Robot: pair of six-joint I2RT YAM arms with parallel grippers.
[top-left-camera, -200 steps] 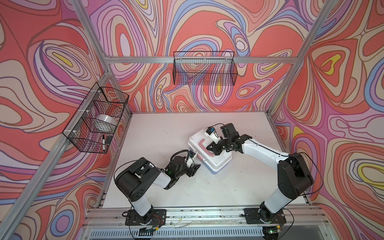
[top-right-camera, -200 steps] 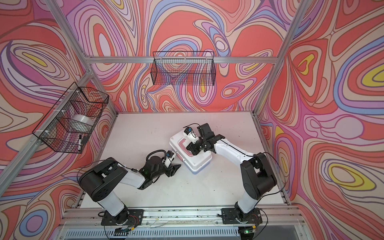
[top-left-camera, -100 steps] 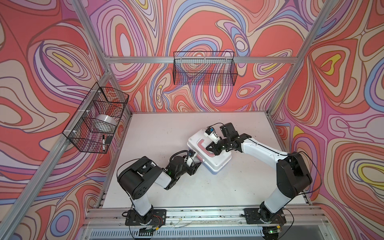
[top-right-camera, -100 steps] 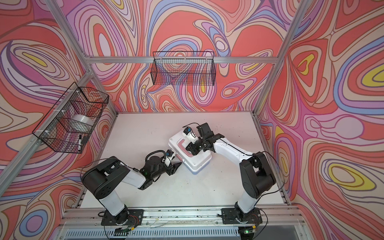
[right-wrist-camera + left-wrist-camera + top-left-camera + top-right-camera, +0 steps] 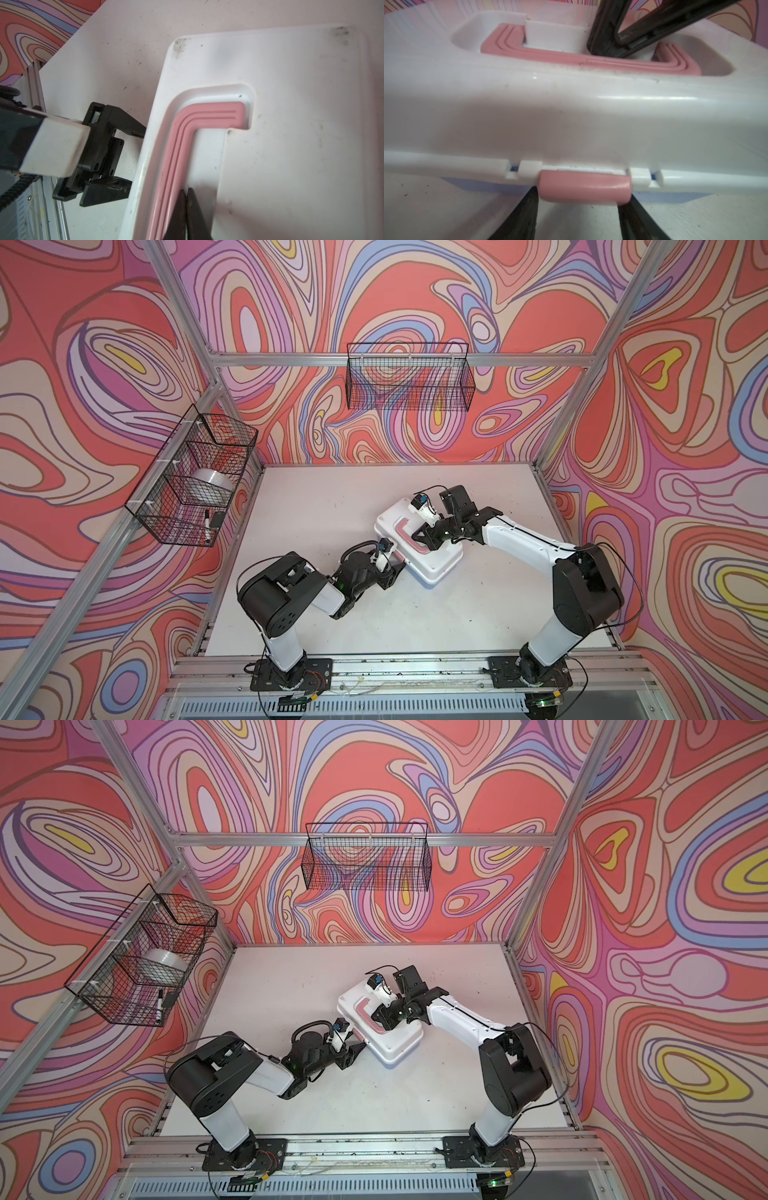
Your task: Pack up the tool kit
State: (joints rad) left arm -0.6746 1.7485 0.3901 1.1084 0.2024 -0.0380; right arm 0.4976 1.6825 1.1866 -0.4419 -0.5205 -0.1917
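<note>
Closed kit (image 5: 436,562) sits mid-surface (image 5: 332,497): the right pincer (image 5: 416,536), clamped shut and empty, bears on the lid (image 5: 291,124) beside the pink handle (image 5: 180,145), seemingly to steady it, while the left pincer (image 5: 399,569), jaws apart and gripping nothing, flanks the latch (image 5: 584,190), apparently to snap it home

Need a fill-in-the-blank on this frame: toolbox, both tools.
1. The toolbox lid is ___.
2. The right tool rests beside the handle, jaws ___.
3. The fingers of the left tool stand either side of the pink ___.
Missing: closed; shut; latch.
</note>
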